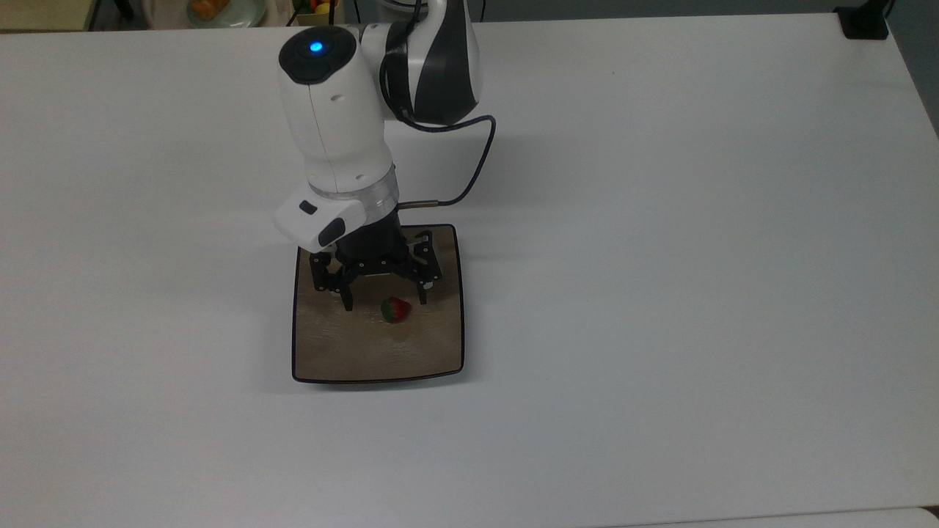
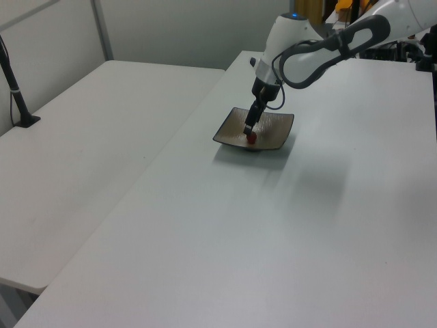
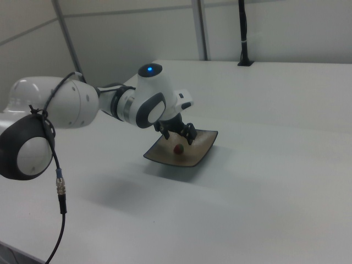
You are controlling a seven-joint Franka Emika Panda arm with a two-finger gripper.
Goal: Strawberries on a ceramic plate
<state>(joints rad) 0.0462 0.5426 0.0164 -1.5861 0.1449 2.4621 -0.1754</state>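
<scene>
The strawberry (image 1: 395, 309), small and red with a green cap, lies on the square tan-brown ceramic plate (image 1: 367, 353) near its middle. My gripper (image 1: 385, 301) hangs just over the plate, open, one finger on each side of the berry and neither touching it. In the left view the strawberry (image 2: 251, 137) rests on the plate (image 2: 274, 131) right below the gripper (image 2: 250, 129). The right view has the strawberry (image 3: 178, 148) on the plate (image 3: 190, 160) under the spread gripper (image 3: 179, 138).
A round pale plate (image 1: 220, 10) with orange food sits beyond the table's far edge at the top view's left. A black clamp (image 1: 864, 22) stands at the far right corner. A dark cable (image 1: 477, 158) loops beside the wrist. A second table (image 2: 89, 137) adjoins on the left view's left.
</scene>
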